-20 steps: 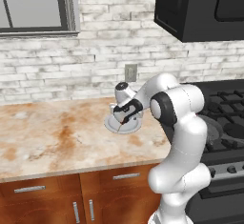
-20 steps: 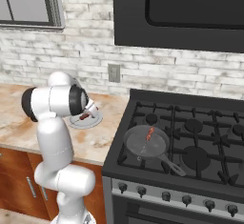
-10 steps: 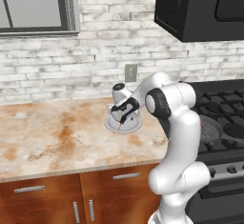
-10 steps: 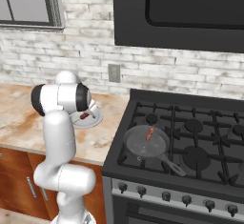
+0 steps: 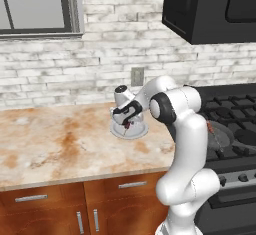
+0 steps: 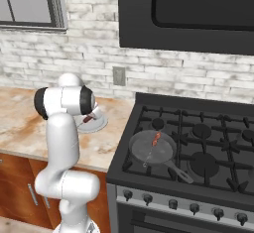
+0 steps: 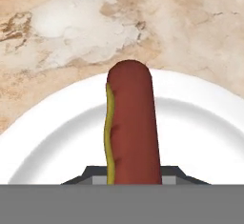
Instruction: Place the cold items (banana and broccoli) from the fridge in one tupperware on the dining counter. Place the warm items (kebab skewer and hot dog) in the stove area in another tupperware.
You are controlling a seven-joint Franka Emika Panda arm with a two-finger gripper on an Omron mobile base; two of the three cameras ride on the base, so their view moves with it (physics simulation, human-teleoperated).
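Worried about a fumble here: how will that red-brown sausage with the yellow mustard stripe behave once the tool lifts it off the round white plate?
The red-brown hot dog is a smooth, rounded cylinder, so it may roll or slip sideways. It looks firm and small, probably light. The tool straddles it near one end over the white plate, so it might droop or pivot.

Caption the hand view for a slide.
Claw closing around a hot dog lying on a white plate on the marbled counter.
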